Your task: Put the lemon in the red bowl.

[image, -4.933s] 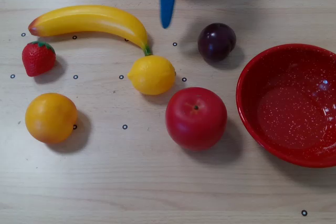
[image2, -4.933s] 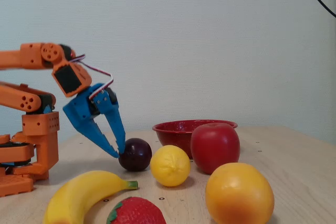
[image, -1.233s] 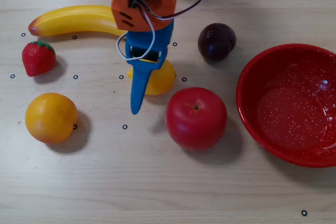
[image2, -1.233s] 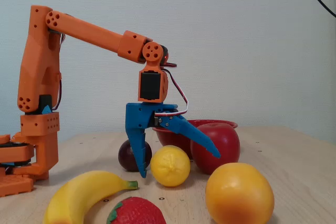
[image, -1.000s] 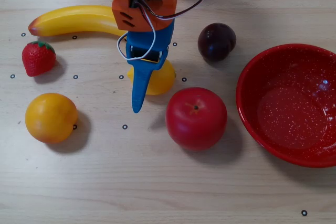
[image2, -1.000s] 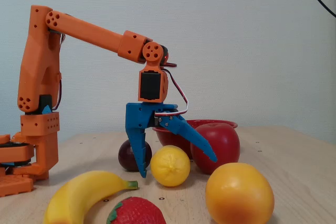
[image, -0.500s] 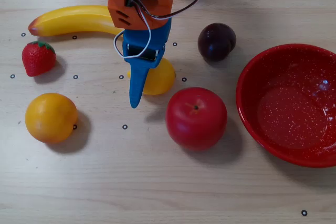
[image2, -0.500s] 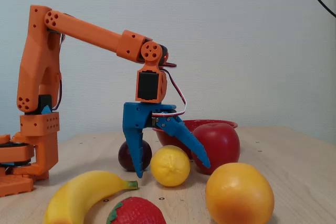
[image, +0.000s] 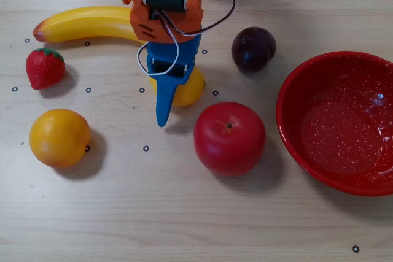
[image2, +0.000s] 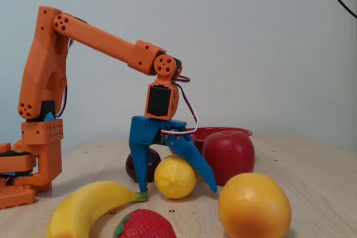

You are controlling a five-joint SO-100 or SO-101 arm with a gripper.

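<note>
The lemon [image: 191, 88] lies mid-table, partly covered from above by my blue gripper [image: 164, 93]. In the fixed view the lemon [image2: 174, 176] sits on the table between the two spread fingers of the gripper [image2: 177, 191]. One finger stands upright on its left and the other slants down past its right side. The jaws are open around the lemon, which rests on the table. The red bowl [image: 344, 121], empty, stands at the right edge of the overhead view. Only its rim [image2: 223, 131] shows behind the apple in the fixed view.
A red apple [image: 229, 138] sits between the lemon and the bowl, and a dark plum [image: 253, 48] lies beyond it. A banana [image: 86, 23], a strawberry [image: 44, 67] and an orange [image: 59, 137] lie to the left. The arm's base [image2: 39, 137] stands at the left edge of the fixed view.
</note>
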